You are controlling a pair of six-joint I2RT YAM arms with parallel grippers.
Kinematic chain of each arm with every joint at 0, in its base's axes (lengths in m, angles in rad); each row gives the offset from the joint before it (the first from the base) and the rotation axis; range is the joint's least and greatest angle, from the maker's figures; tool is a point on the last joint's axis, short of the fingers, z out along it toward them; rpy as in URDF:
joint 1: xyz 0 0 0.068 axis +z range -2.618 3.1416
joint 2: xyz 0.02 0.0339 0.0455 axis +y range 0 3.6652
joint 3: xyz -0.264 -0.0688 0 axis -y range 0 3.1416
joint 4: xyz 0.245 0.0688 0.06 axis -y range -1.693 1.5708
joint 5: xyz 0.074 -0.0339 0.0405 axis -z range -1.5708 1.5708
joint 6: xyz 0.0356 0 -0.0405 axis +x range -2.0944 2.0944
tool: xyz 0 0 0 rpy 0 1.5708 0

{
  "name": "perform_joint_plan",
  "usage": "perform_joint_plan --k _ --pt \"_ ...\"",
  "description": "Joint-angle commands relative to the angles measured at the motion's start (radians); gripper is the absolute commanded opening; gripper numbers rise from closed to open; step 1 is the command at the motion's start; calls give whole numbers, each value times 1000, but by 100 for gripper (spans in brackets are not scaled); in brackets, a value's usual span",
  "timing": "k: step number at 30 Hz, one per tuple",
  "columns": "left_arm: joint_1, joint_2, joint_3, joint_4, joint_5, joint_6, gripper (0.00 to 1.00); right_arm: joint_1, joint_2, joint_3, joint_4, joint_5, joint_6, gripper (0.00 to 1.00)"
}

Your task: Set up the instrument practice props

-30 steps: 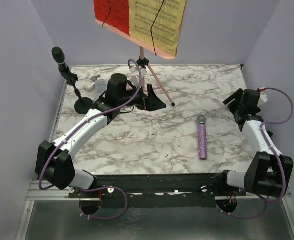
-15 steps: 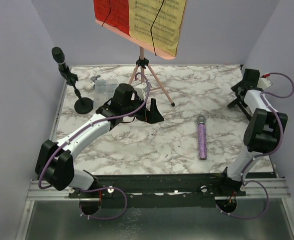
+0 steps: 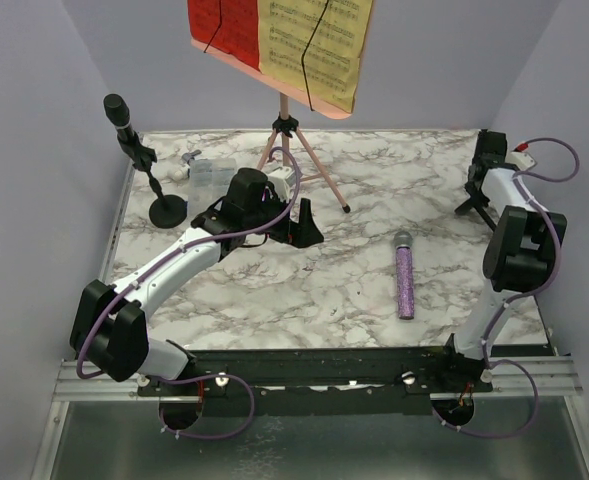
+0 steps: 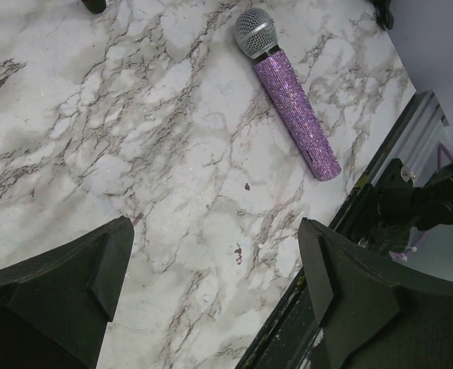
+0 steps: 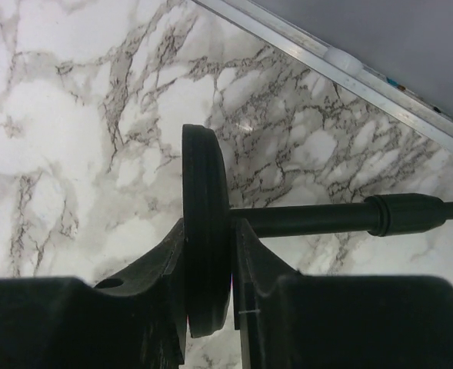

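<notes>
The pink music rack (image 3: 292,140) stands on its tripod at the back, holding red and yellow music sheets (image 3: 279,40). A black microphone (image 3: 120,113) sits upright in a round-based mic holder (image 3: 166,209) at the far left. The purple glitter microphone (image 3: 405,275) (image 4: 291,100) lies flat right of centre. My right gripper (image 3: 477,196) (image 5: 208,269) is shut on the disc base of a second mic holder (image 5: 205,223), which lies on its side with its rod (image 5: 326,219) pointing right. My left gripper (image 3: 309,218) (image 4: 218,284) hangs open over bare marble, holding nothing.
A clear plastic box (image 3: 205,176) sits behind the left arm near the tripod legs. The table's right rail (image 5: 341,61) and the wall run close by the right gripper. The table's near edge (image 4: 341,215) lies under the left gripper's right finger.
My right arm swung out to the far right edge and its jaws closed onto the holder's base. The left gripper moved lower over the table, then held still.
</notes>
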Motion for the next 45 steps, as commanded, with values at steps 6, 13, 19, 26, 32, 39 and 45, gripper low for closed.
perform_joint_plan --k 6,13,19,26,32,39,45 --pt "-1 -21 16 -33 -79 39 96 192 -219 -42 -29 158 -170 0" --pt "15 -77 13 -44 -183 49 96 261 -695 -554 625 -535 -579 0" --pt "127 -167 -7 -12 -205 -33 96 376 -867 -834 960 -1170 -821 1" --pt "282 -375 -202 83 -98 -413 96 636 -858 -929 944 -1407 -872 0" --pt "297 -475 -339 112 -82 -700 99 1012 -831 -963 884 -1142 -1007 0" --pt "300 -334 -327 117 -2 -776 99 1231 -784 -967 956 -947 -1065 0" --pt "299 -315 -352 87 -164 -780 97 1273 -761 -945 950 -894 -1108 0"
